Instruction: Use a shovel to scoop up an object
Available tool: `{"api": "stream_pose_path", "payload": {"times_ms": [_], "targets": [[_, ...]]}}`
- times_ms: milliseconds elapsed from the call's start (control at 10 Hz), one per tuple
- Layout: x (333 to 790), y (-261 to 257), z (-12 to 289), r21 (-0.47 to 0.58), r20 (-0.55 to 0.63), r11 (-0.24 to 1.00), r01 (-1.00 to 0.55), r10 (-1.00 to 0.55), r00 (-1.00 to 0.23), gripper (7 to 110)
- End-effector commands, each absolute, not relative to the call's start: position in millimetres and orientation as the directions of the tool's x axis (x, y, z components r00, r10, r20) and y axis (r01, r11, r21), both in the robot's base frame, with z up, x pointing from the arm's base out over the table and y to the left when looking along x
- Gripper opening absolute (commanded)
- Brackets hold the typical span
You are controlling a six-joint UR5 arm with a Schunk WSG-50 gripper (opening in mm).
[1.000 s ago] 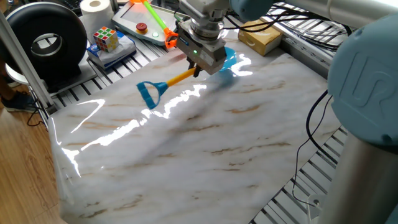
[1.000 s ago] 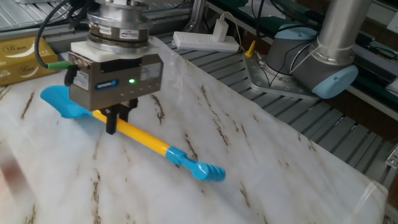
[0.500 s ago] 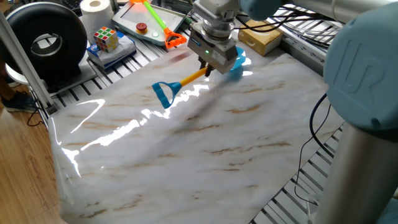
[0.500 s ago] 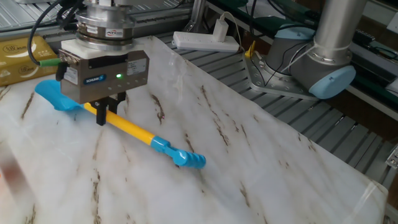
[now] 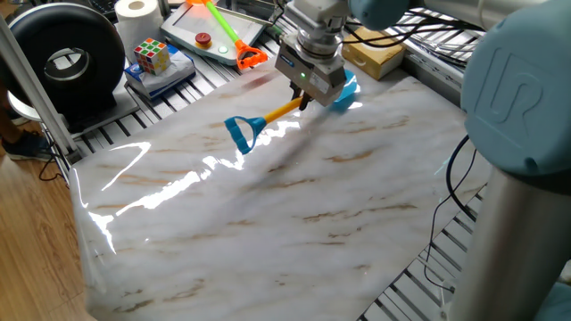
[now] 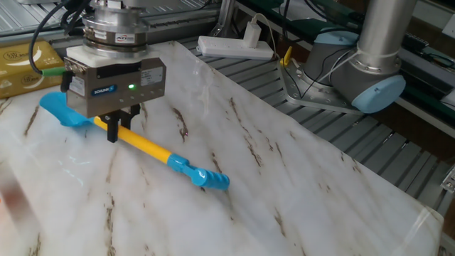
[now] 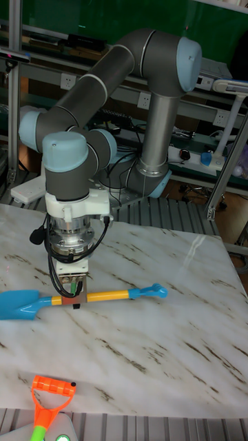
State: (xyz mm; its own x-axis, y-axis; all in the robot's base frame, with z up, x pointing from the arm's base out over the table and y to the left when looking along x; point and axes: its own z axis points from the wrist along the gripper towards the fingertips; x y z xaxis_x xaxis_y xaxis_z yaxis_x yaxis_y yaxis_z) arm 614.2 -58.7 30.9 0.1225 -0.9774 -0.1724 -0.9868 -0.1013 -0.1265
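Note:
My gripper (image 5: 303, 100) is shut on the orange-yellow shaft of the shovel (image 5: 278, 111), close behind its light-blue blade. The shovel is held nearly flat just above the marble table (image 5: 268, 214), with its blue loop end pointing away from the blade. In the other fixed view the gripper (image 6: 121, 129) clamps the shovel (image 6: 149, 147), and the blade points toward the object (image 6: 21, 62), a tan-yellow block, with a small gap between them. That object (image 5: 373, 55) lies just off the table's far edge. From the tall fixed view, the gripper (image 7: 72, 298) holds the shovel (image 7: 107, 296) level.
A green-shafted toy tool with an orange head (image 7: 48, 394) lies on a tablet (image 5: 210, 31) beyond the table. A puzzle cube (image 5: 152, 55), paper roll (image 5: 138, 11) and black round device (image 5: 62, 58) stand at the far left. A white power strip (image 6: 234, 48) and the arm's base (image 6: 377, 71) flank the table.
The gripper has carried the shovel across the table toward the tan block, blade leading. Most of that travel came early; it has moved little in the last half second.

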Motion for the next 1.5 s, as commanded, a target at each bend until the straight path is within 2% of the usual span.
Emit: {"api": "stream_pose_path", "payload": {"times_ms": [0, 500, 700, 800, 1000, 1400], "targets": [[616, -64, 30, -0.133, -0.171, -0.097, -0.986, -0.978, 0.119, 7], [616, -68, 33, -0.132, -0.122, -0.109, -0.985, -0.985, 0.125, 7], [614, -57, 34, -0.121, -0.167, -0.083, -0.989, -0.981, 0.103, 7], [617, -49, 36, -0.141, -0.191, -0.107, -0.984, -0.972, 0.133, 7], [621, -35, 40, -0.157, -0.250, -0.070, -0.985, -0.962, 0.108, 7], [623, -40, 39, -0.160, -0.235, -0.050, -0.986, -0.968, 0.087, 7]]}}
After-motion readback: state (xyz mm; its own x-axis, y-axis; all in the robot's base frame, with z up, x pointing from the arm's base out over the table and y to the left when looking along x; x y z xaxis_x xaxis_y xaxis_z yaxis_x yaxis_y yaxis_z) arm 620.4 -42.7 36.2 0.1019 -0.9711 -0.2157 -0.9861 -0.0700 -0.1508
